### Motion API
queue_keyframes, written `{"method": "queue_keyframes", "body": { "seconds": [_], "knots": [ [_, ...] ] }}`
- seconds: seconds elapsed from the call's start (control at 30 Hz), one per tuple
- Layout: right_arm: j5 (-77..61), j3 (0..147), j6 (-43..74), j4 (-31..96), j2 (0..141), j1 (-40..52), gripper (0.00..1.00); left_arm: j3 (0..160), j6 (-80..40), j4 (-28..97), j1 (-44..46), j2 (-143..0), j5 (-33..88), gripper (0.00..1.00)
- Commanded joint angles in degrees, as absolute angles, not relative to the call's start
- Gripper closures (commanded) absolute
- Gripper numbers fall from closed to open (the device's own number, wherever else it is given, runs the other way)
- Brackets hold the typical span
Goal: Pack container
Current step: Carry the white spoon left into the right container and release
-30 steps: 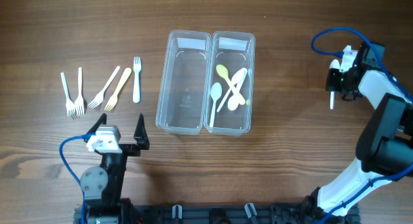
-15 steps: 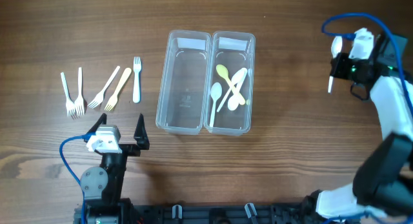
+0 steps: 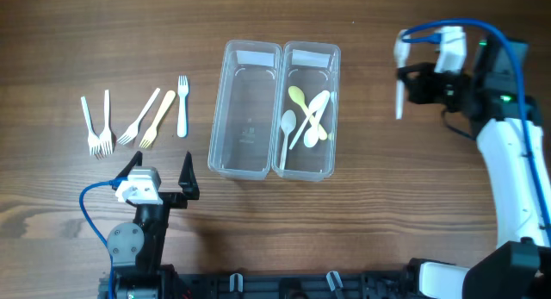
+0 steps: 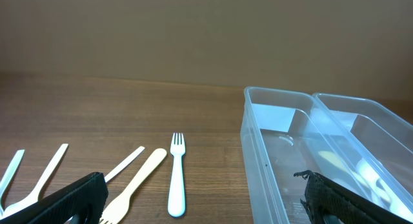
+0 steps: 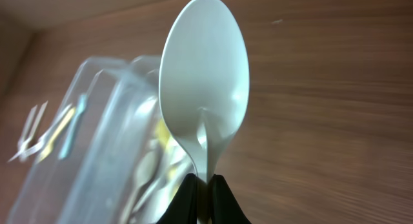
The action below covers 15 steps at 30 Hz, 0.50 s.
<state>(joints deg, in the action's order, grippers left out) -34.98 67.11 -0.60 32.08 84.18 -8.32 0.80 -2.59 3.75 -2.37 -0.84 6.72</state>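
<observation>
No text is readable (not even on containers point(image 3: 250, 118)).

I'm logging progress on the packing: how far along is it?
Done: several spoons lie in the right container. In hand: the right gripper, shut on a white spoon, is off to that container's side. To do: five forks on the table; the left container is empty, the left gripper open.

Spoon point(image 5: 204, 88) white, perhaps green-tinged; bins point(image 3: 250, 109) clear; table point(image 3: 86, 204) brown woodgrain.
</observation>
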Motion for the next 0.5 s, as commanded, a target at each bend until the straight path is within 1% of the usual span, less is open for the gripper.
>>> {"method": "queue_keyframes", "body": {
  "seconds": [0.0, 0.23, 0.47],
  "knots": [
    [-36.88, 67.09, 2.26, 31.53, 83.48, -1.78, 0.96, 0.32, -1.72, 3.66, -2.42, -0.60, 6.39, 0.00],
    [-30.04, 67.09, 9.15, 28.56, 85.08, 8.93, 0.96, 0.32, -1.74, 3.66, -2.39, -0.60, 6.39, 0.00],
    [-25.21, 67.09, 12.67, 26.35, 87.50, 14.50, 0.96, 0.34, -1.72, 3.66, -2.42, -0.60, 6.39, 0.00]
  ]
}}
